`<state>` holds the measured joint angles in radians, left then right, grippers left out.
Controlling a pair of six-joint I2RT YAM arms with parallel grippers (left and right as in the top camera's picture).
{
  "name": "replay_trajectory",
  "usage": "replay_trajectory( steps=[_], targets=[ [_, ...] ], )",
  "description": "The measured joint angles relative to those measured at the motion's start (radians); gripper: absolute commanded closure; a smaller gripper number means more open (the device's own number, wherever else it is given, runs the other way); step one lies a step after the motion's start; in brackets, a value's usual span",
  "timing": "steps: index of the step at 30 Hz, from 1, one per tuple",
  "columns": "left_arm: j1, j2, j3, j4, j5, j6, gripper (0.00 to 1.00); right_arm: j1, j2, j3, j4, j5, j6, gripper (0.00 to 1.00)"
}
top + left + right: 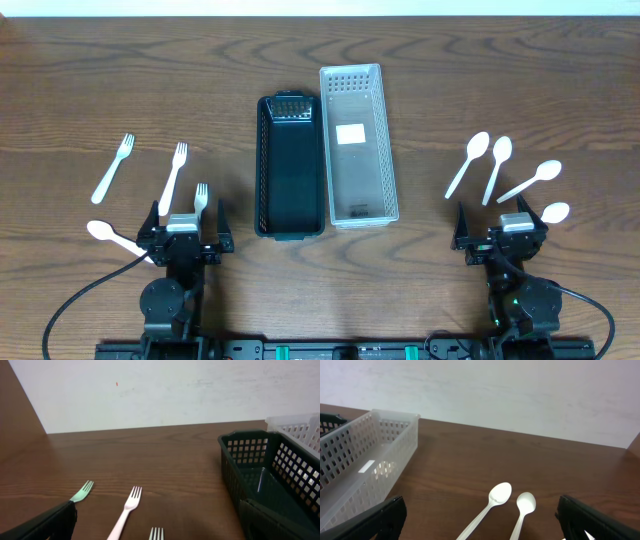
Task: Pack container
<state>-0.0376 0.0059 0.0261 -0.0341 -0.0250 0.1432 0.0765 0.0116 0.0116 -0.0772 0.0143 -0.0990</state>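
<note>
A black basket [290, 165] and a clear white basket [358, 145] stand side by side at the table's middle, both empty. Three forks [113, 167] [173, 178] [201, 197] and one white spoon [105, 235] lie at the left. Several white spoons [497, 167] lie at the right. My left gripper [186, 232] is open and empty at the front left, over a fork's handle. My right gripper [503, 235] is open and empty at the front right, beside a spoon [555, 212]. The left wrist view shows forks [126, 511] between the fingers [160, 527]. The right wrist view shows two spoons [492, 502] between the fingers [482, 522].
In the left wrist view the black basket's wall [250, 450] stands to the right, with the white basket [295, 422] behind it. In the right wrist view the white basket [395, 417] stands to the left. Bare wood lies between the baskets and each set of cutlery.
</note>
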Motion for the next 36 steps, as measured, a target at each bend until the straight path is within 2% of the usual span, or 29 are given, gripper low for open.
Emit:
replay_trajectory(
  steps=[4, 8, 13, 17, 24, 31, 33, 36],
  targets=[
    [0.000, 0.000, 0.000, 0.000, 0.000, 0.000, 0.02, 0.000, 0.000, 0.000, 0.001, 0.000, 0.022, 0.01],
    [0.000, 0.000, 0.000, 0.001, 0.000, -0.003, 0.02, 0.000, 0.000, 0.000, 0.000, 0.000, 0.111, 0.01],
    [0.000, 0.003, 0.006, -0.010, 0.000, -0.163, 0.02, 0.000, 0.010, 0.022, -0.029, -0.012, 0.217, 0.01],
    [0.000, 0.066, 0.070, -0.108, -0.001, -0.262, 0.02, 0.000, 0.088, 0.118, -0.095, -0.019, 0.251, 0.01],
    [0.000, 0.385, 0.423, -0.375, -0.002, -0.318, 0.02, 0.000, 0.444, 0.406, -0.275, -0.026, 0.271, 0.01],
    [0.000, 0.801, 0.836, -0.763, 0.000, -0.328, 0.02, 0.000, 0.876, 0.801, -0.612, -0.038, 0.275, 0.01],
    [0.000, 0.927, 0.968, -0.899, 0.024, -0.330, 0.02, 0.000, 0.971, 0.910, -0.693, -0.044, 0.275, 0.01],
    [0.000, 1.054, 1.110, -1.011, 0.070, -0.330, 0.02, 0.000, 1.061, 1.021, -0.757, -0.055, 0.275, 0.01]
  ],
)
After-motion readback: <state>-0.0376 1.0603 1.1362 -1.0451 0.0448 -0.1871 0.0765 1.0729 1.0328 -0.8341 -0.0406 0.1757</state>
